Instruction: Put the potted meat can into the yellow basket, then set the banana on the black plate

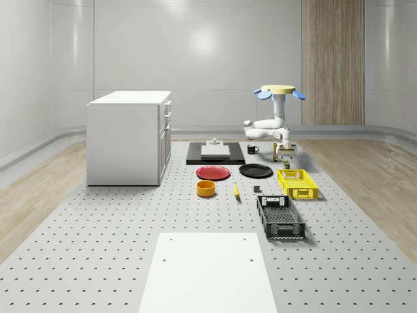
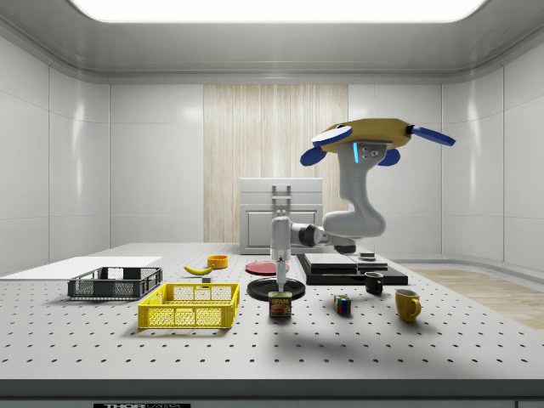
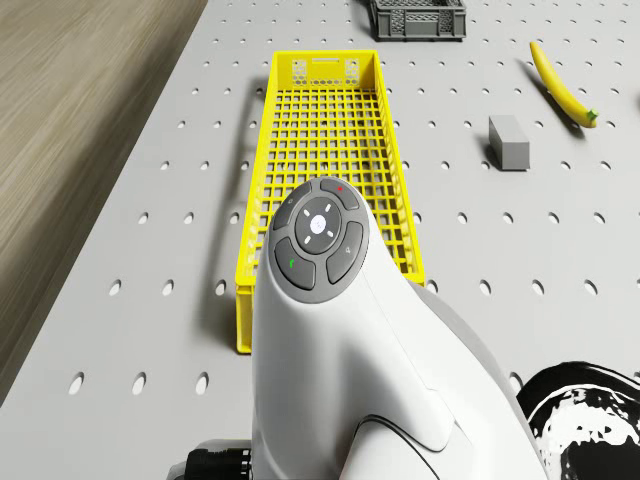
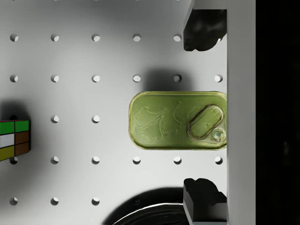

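While the drone (image 2: 371, 136) is hovering in the upper right of the side view, above the surface (image 2: 459, 340) and not resting on anything, its arm is reaching down so that the gripper (image 2: 280, 287) is hanging right over the meat can (image 2: 280, 304). In the wrist view the can (image 4: 176, 120) is lying in the middle right of the frame, flat on the surface, and the two dark fingers (image 4: 202, 29) are standing wide apart, one at the upper edge and one at the lower edge, with the can between them and not touching either.

I judge that the first step, picking up the can, is in hand and the grasp is not yet made.

The yellow basket (image 2: 190, 305) is sitting just beside the can, toward the side view's left, and it is empty. The banana (image 2: 198, 269) is lying further back, left of centre, and the black plate (image 2: 276, 290) is just behind the can.

The next move probably calls for lowering a little more, closing the fingers on the can's long sides, then lifting it over the basket wall. A small coloured cube (image 4: 13, 139) is lying near, at the left edge of the wrist view, but it seems clear of the fingers.
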